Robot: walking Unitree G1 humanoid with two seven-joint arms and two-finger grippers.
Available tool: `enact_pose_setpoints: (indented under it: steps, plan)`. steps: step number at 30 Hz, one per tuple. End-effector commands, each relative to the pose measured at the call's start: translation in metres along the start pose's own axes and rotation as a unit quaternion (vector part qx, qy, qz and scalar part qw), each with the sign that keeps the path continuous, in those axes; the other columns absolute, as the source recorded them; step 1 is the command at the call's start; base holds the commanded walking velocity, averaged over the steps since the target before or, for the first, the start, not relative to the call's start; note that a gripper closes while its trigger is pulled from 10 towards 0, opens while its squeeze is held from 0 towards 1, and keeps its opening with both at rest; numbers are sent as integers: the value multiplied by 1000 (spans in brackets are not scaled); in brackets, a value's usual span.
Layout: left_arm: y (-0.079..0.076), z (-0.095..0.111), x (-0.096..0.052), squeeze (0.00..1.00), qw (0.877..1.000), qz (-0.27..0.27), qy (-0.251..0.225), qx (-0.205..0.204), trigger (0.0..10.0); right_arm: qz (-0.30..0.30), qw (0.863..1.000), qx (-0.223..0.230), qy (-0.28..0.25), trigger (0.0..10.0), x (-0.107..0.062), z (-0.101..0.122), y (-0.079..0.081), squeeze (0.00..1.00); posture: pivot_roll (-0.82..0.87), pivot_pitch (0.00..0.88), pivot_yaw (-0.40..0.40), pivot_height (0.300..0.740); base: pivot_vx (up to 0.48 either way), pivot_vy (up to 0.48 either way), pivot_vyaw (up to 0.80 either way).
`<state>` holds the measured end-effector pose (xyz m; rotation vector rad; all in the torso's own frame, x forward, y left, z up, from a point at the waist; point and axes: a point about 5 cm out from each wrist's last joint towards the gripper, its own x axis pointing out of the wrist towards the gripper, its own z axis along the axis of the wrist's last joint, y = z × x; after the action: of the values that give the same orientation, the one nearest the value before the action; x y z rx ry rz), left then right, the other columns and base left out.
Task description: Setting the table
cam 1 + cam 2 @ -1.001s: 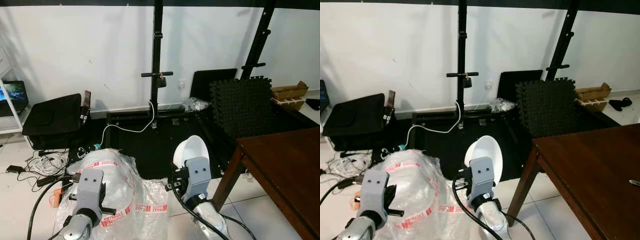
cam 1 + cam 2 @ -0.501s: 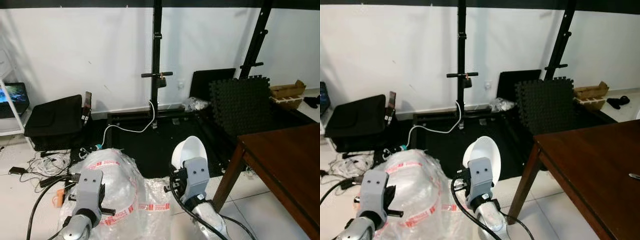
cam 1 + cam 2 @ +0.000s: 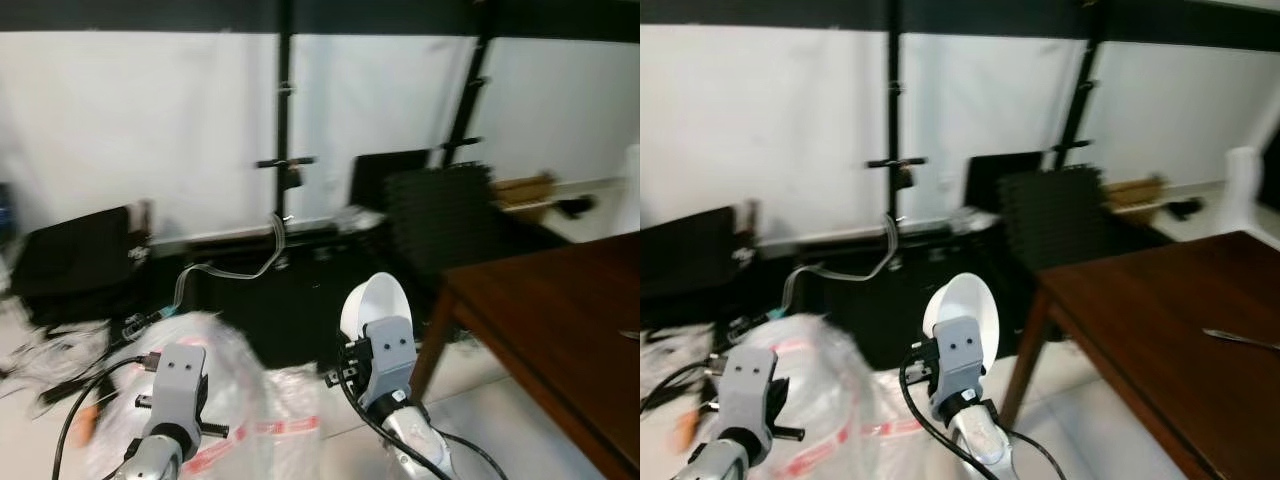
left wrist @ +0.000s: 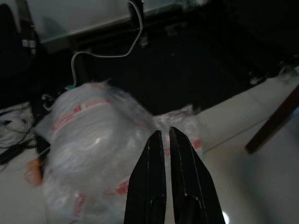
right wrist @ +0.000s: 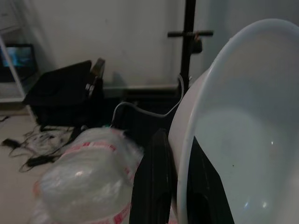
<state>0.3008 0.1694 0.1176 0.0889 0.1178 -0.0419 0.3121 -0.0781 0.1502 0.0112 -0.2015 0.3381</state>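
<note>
While the head views blur, the right gripper holds a white bowl tipped on its side, left of the brown table's corner. Its wrist view shows fingers clamped on the rim. The left gripper, fingers nearly together and holding nothing, hovers over a plastic-wrapped bundle.

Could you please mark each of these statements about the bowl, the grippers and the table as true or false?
1. The right gripper grips a white bowl by its rim. True.
2. The bowl already rests on the wooden table. False: it is held in the air, left of the table.
3. The left gripper holds a spoon. False: its fingers are shut on nothing.
4. A piece of cutlery lies on the table. True.
5. A plastic-wrapped bundle lies on the floor. True.
</note>
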Motion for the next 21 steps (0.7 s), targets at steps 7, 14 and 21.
enact_pose_setpoints:
  steps: [7, 14, 21]
  plan:
    - [5, -12, -5, 0, 1000, 3, 24, 13, 10000, 1, 1000, 7, 8, 10000, -2, -4, 2, 0, 33, 105, 71, 740, 0, 0, 0]
    - [4, -13, -5, 0, 999, 1, 23, 24, 10000, 0, 1000, 7, 8, 10000, -2, -4, 2, 0, 31, 106, 72, 740, 0, -447, 0]
    - [4, -12, -5, 0, 1000, 1, 22, 18, 10000, 0, 1000, 8, 8, 10000, -2, -4, 2, 0, 32, 108, 72, 740, 0, -327, 0]
